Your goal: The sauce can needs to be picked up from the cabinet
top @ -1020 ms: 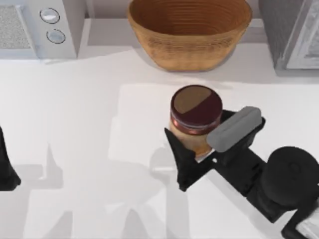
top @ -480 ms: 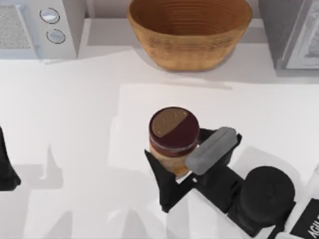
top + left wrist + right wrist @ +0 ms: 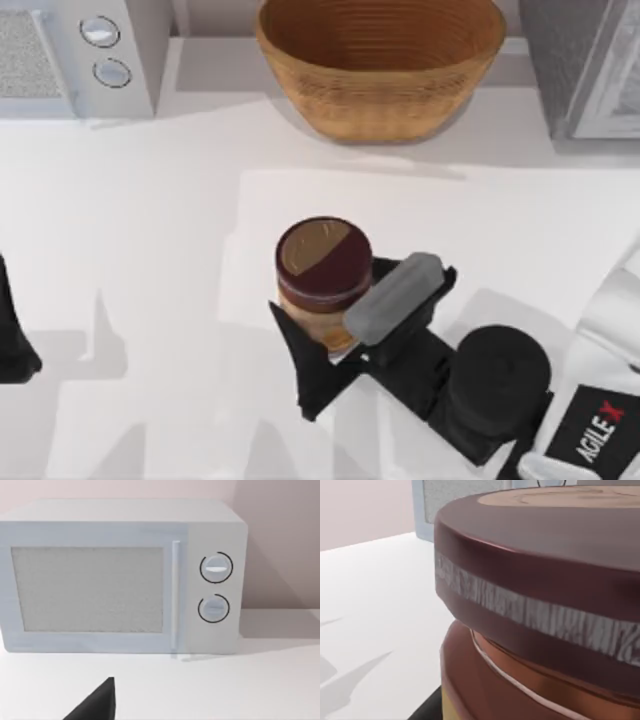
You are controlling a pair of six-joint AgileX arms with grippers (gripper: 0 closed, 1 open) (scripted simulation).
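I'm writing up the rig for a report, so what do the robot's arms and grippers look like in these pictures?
The right gripper is matte black, with pointed wedge-shaped jaws and a rounded grey block on top. Behind it sits a black cylindrical wrist, then a white arm link with a black panel lettered AGILEX, the X in red. The left gripper at the table's left edge is black too, with a pointed black tip. No loose cables are visible.

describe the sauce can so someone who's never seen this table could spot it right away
Start at the big tan woven basket at the back of the white table, then come forward toward the table's middle. There the sauce can stands upright between the fingers of the right gripper. It is a small round can with a coppery side and dark maroon lid, far smaller than the basket.
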